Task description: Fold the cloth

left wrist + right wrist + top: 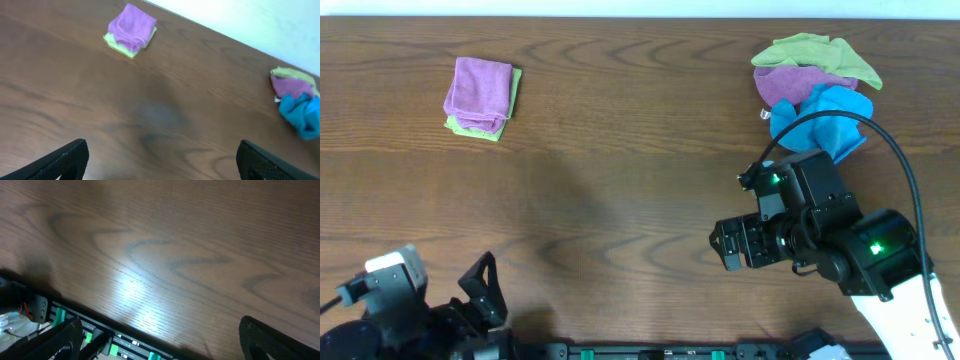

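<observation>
A folded purple cloth (478, 88) lies on a folded green cloth (510, 98) at the far left of the table; the stack also shows in the left wrist view (131, 27). At the far right is a heap of crumpled cloths: green (817, 53), purple (792, 84) and blue (822, 117), also in the left wrist view (298, 95). My left gripper (470, 295) is open and empty at the front left edge (160, 162). My right gripper (728, 245) is open and empty over bare wood near the front edge (160, 340).
The dark wood table (620, 180) spans the view. A black cable (880, 140) arcs from the right arm over the blue cloth. A rail with green clips (100, 340) runs along the table's front edge.
</observation>
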Action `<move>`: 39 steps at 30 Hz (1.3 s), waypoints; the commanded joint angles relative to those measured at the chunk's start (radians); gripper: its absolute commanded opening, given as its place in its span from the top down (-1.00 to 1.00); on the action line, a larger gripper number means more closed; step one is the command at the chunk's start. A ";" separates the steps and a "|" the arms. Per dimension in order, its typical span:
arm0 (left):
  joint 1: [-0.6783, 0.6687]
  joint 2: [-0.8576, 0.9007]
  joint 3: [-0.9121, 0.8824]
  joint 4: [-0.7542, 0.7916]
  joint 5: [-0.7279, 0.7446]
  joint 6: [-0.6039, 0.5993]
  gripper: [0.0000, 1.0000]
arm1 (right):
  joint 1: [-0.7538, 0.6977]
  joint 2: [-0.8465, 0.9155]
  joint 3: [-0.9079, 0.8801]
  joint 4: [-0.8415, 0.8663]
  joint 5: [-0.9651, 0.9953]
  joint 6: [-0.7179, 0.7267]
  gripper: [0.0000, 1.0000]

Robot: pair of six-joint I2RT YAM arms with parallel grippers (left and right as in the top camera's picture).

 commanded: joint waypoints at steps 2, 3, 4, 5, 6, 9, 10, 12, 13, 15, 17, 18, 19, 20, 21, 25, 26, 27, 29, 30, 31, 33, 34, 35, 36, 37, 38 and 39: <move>-0.112 -0.072 -0.150 0.131 -0.131 0.171 -0.91 | -0.001 0.000 0.011 -0.001 0.006 -0.006 -0.98; -0.124 -0.095 -0.193 0.176 -0.131 0.205 -0.91 | -0.001 0.000 0.011 -0.001 0.006 -0.006 -0.99; -0.134 -0.121 -0.249 0.226 -0.131 0.237 -0.91 | -0.001 0.000 0.011 -0.001 0.005 -0.006 -0.98; -0.138 -0.151 -0.315 0.282 -0.130 0.259 -0.91 | -0.001 0.000 0.011 -0.001 0.005 -0.006 -0.98; -0.138 -0.174 -0.365 0.317 -0.131 0.270 -0.91 | -0.001 0.000 0.011 -0.001 0.005 -0.006 -0.99; -0.138 -0.247 -0.529 0.425 -0.131 0.277 -0.91 | -0.001 0.000 0.011 -0.001 0.006 -0.006 -0.99; -0.138 -0.270 -0.584 0.457 -0.131 0.277 -0.90 | -0.001 0.000 0.011 -0.001 0.006 -0.006 -0.99; -0.138 -0.312 -0.679 0.507 -0.131 0.277 -0.91 | -0.001 0.000 0.011 -0.001 0.005 -0.006 -0.99; -0.138 -0.336 -0.731 0.533 -0.130 0.275 -0.91 | -0.001 0.000 0.011 -0.001 0.005 -0.006 -0.99; -0.138 -0.382 -0.819 0.576 -0.130 0.260 -0.91 | -0.001 0.000 0.011 -0.001 0.005 -0.006 -0.98; -0.137 -0.420 -0.888 0.608 -0.131 0.245 -0.91 | -0.001 0.000 0.011 -0.001 0.006 -0.006 -0.98; -0.135 -0.435 -0.914 0.619 -0.130 0.245 -0.91 | -0.001 0.000 0.011 -0.001 0.006 -0.006 -0.99; -0.135 -0.459 -0.953 0.630 -0.131 0.234 -0.90 | -0.001 0.000 0.011 -0.001 0.005 -0.006 -0.98; -0.135 -0.469 -0.969 0.632 -0.131 0.234 -0.91 | -0.001 0.000 0.011 -0.001 0.005 -0.006 -0.98; -0.135 -0.478 -0.985 0.634 -0.133 0.234 -0.91 | -0.001 0.000 0.011 -0.001 0.006 -0.006 -0.98; -0.135 -0.505 -1.035 0.642 -0.143 0.235 -0.91 | -0.001 0.000 0.011 -0.001 0.005 -0.006 -0.99; -0.135 -0.513 -1.046 0.642 -0.147 0.235 -0.91 | -0.001 0.000 0.011 -0.001 0.006 -0.006 -0.98; -0.135 -0.517 -1.055 0.642 -0.150 0.235 -0.91 | -0.001 0.000 0.011 -0.001 0.005 -0.006 -0.98; -0.135 -0.517 -1.068 0.642 -0.158 0.235 -0.91 | -0.001 0.000 0.011 -0.001 0.005 -0.006 -0.99; -0.135 -0.517 -1.074 0.642 -0.165 0.235 -0.90 | -0.001 0.000 0.011 -0.001 0.005 -0.006 -0.99; -0.135 -0.517 -1.081 0.640 -0.165 0.235 -0.91 | -0.001 0.000 0.011 -0.001 0.005 -0.006 -0.98; -0.135 -0.517 -1.095 0.640 -0.165 0.235 -0.91 | -0.001 0.000 0.011 -0.001 0.006 -0.006 -0.99; -0.135 -0.517 -1.102 0.640 -0.165 0.235 -0.91 | -0.001 0.000 0.011 -0.001 0.005 -0.006 -0.98; -0.135 -0.517 -1.110 0.639 -0.164 0.235 -0.91 | -0.001 0.000 0.011 -0.001 0.006 -0.006 -0.98; -0.135 -0.517 -1.119 0.639 -0.164 0.234 -0.91 | -0.001 0.000 0.011 -0.001 0.005 -0.006 -0.99; -0.135 -0.517 -1.125 0.639 -0.164 0.234 -0.91 | -0.001 0.000 0.011 -0.001 0.006 -0.006 -0.99; -0.135 -0.517 -1.131 0.637 -0.164 0.234 -0.91 | -0.001 0.000 0.011 -0.001 0.005 -0.006 -0.99; -0.135 -0.517 -1.139 0.635 -0.164 0.234 -0.91 | -0.001 0.000 0.011 -0.001 0.005 -0.006 -0.98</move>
